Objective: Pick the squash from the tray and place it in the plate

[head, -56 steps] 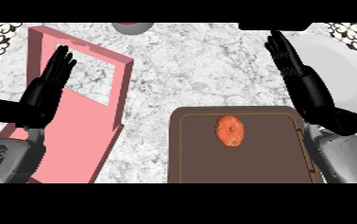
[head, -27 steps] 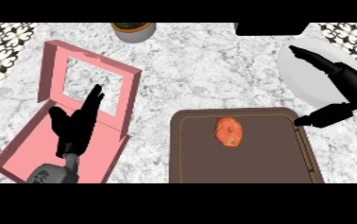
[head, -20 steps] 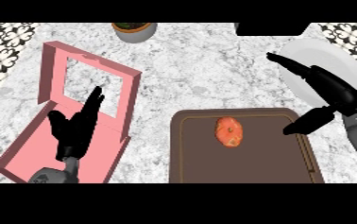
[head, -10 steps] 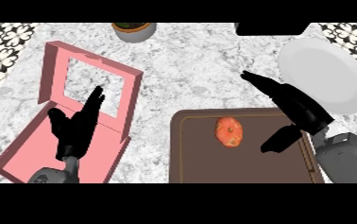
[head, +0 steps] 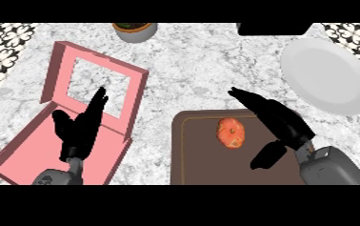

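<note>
Squash [head: 231, 133] lying on the tray [head: 204, 170], near its far edge, with the right hand [head: 285, 124] spread wide over the tray's right side, just beside the squash and holding nothing; the plate [head: 323, 75] lies beyond the tray's far right corner. The left hand [head: 81, 125] rests open, left of the tray. Likely risk: fingers closing off-centre may nudge the rounded squash across the tray, or let it slip before reaching the plate
</note>
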